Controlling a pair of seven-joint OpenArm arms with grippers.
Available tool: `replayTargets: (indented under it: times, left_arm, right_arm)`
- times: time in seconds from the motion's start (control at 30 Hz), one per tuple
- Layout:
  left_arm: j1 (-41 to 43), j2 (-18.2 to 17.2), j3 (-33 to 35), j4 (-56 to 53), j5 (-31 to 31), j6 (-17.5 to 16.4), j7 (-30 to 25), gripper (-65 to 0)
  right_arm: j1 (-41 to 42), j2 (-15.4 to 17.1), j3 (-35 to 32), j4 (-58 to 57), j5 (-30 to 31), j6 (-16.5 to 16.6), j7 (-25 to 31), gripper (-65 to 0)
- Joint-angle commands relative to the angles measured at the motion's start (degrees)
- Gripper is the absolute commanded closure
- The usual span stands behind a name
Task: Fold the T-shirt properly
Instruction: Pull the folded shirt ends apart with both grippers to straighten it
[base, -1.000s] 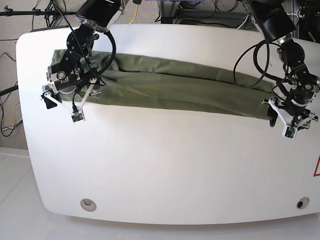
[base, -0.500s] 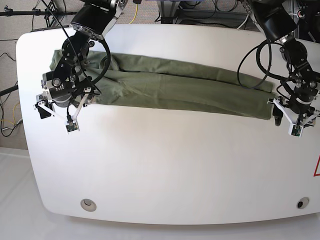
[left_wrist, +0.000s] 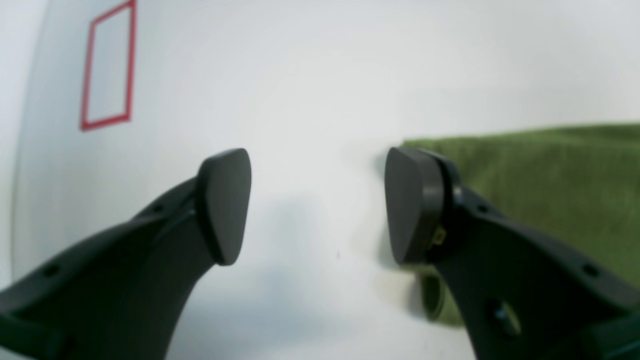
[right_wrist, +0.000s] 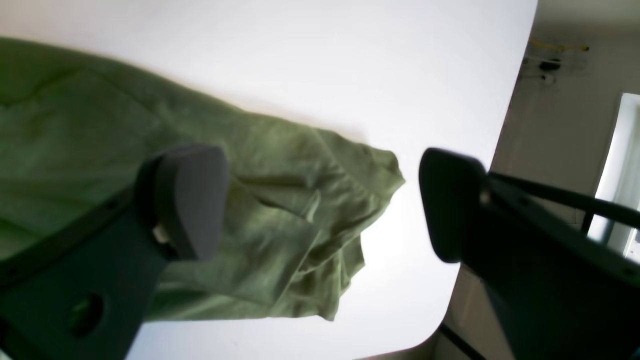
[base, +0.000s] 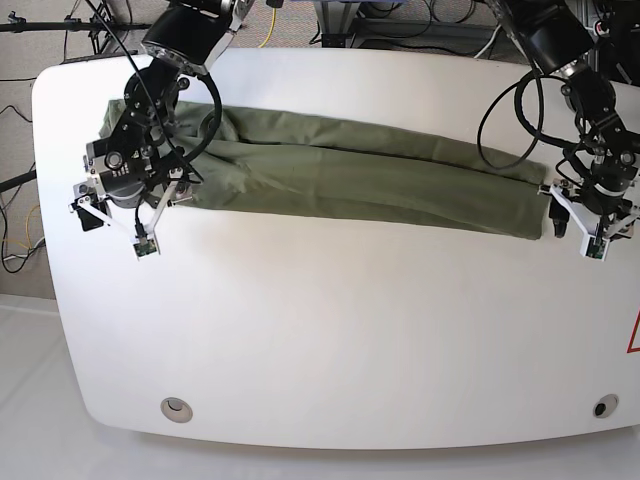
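The olive-green T-shirt (base: 340, 175) lies folded into a long narrow band across the far half of the white table (base: 330, 330). My right gripper (base: 118, 228) hovers at the band's left end, open. In the right wrist view the wrinkled sleeve end of the T-shirt (right_wrist: 280, 175) lies below the right gripper (right_wrist: 320, 200), and nothing is between its pads. My left gripper (base: 575, 228) stands open just off the band's right end. In the left wrist view, bare table shows between the pads of the left gripper (left_wrist: 320, 205), and the T-shirt's edge (left_wrist: 550, 175) lies behind the right-hand pad.
A red outlined rectangle (left_wrist: 107, 67) is marked on the table beyond the left gripper. Two round holes (base: 177, 407) (base: 604, 406) sit near the front edge. Cables and stands crowd the floor behind the table. The table's rounded corner (right_wrist: 425, 345) is close to the right gripper.
Both open grippers have drawn outward off the shirt's ends, then shifted slightly toward the far side. The T-shirt has not changed shape and lies still.
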Motion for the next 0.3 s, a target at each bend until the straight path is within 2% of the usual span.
replayTargets:
  times: [0.0,0.27]
  left_arm:
    - [-0.86,-0.77,0.15,1.21,-0.48,0.34,-0.80,-40.0]
    - [-0.68,-0.77,0.24,0.86,-0.39,0.34,-0.80,-40.0]
  right_arm:
    - [1.00,0.43,-0.05,1.18,-0.07,-0.05,0.53,-56.4]
    - [0.74,0.43,0.30,1.09,-0.07,-0.05,0.53,-56.4]
